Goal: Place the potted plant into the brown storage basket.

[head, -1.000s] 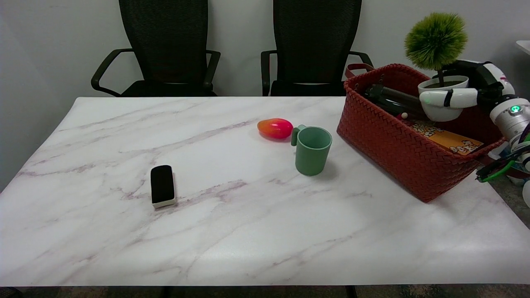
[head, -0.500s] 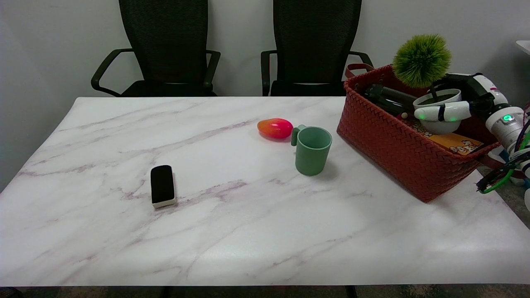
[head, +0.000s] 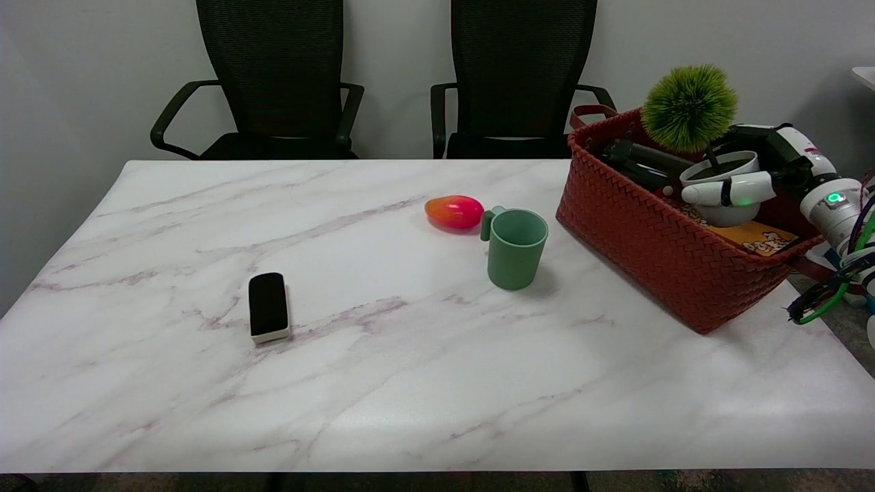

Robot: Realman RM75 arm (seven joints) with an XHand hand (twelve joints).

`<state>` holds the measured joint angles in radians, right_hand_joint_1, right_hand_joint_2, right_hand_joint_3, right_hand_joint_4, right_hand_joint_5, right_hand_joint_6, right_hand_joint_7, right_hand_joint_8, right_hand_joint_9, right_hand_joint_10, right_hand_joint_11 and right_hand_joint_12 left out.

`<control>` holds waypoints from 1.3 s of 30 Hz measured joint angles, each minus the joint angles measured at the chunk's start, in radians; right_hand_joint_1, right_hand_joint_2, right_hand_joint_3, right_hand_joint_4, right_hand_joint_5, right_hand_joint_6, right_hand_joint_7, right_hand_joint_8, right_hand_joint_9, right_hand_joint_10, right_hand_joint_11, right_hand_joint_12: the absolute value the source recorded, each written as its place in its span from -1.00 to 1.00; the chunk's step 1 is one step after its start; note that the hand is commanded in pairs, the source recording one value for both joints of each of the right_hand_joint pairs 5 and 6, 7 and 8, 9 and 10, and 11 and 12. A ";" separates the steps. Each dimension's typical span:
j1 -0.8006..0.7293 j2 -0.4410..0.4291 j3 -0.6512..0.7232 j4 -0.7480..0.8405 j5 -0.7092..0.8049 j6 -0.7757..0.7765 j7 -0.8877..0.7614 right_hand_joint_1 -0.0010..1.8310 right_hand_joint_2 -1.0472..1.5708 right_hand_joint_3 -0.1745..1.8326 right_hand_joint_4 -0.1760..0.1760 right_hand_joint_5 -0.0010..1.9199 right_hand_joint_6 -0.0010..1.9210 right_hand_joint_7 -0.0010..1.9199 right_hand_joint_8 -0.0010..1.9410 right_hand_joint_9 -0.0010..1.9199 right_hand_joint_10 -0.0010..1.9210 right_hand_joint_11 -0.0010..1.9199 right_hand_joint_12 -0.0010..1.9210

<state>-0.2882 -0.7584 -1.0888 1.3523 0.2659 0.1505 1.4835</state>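
Item: potted plant (head: 711,154), white pot held in your right hand (head: 748,184), low inside the brown storage basket (head: 656,253) at the counter's (head: 410,383) right end, leaning left. Hazard: the pot sits over an orange box (head: 752,238) and dark clutter; release on that uneven footing and it may tip. Hazard: your fingers withdrawing could drag the pot over or catch the rim.
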 measured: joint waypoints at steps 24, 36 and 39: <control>-0.008 -0.003 0.007 0.002 0.000 -0.002 0.005 0.50 0.04 0.46 0.00 -0.43 -0.43 -0.61 -0.62 -0.52 -0.52 -0.43 -0.43; -0.009 -0.004 0.004 0.000 0.013 0.003 0.007 0.48 -0.04 0.50 0.00 -0.49 -0.50 -0.70 -0.71 -0.63 -0.63 -0.81 -0.81; -0.009 -0.004 0.003 -0.001 0.015 0.004 0.007 0.45 -0.17 0.60 0.00 -0.63 -0.63 -0.76 -0.76 -0.65 -0.65 -0.82 -0.82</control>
<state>-0.2975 -0.7626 -1.0856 1.3512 0.2810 0.1549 1.4902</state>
